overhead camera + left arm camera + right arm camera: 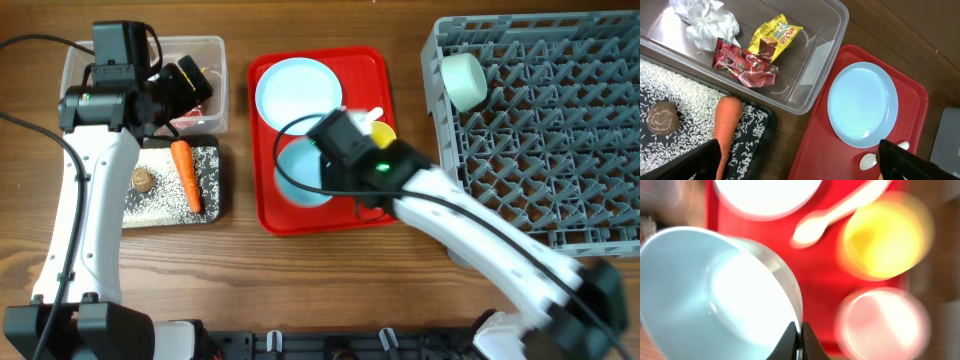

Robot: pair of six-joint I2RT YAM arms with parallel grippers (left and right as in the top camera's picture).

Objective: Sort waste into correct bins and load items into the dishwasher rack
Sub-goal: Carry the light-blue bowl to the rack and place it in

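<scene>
At far left the left gripper (799, 152) hangs over the near corner of the clear tub (810, 75), jaws spread wide and holding nothing, the arm reaching up from the table's front edge. The tub holds the dry rubbish: a tissue (705, 20), a yellow wrapper (775, 40) and a red wrapper (746, 66). Just beside it the black tray (769, 125) takes the food scraps: a carrot (727, 125), a brown lump (662, 117) and rice grains (690, 95). On the red tray (820, 140) wait the plate (862, 105), spoon (835, 215), yellow cup (885, 240) and pink cup (882, 325). There the right gripper (799, 332), its arm slanting in from the lower right, pinches the rim of a bowl (715, 290), which is tipped, probably for carrying to the rack (540, 120), where a second bowl (463, 80) lies on its side.
</scene>
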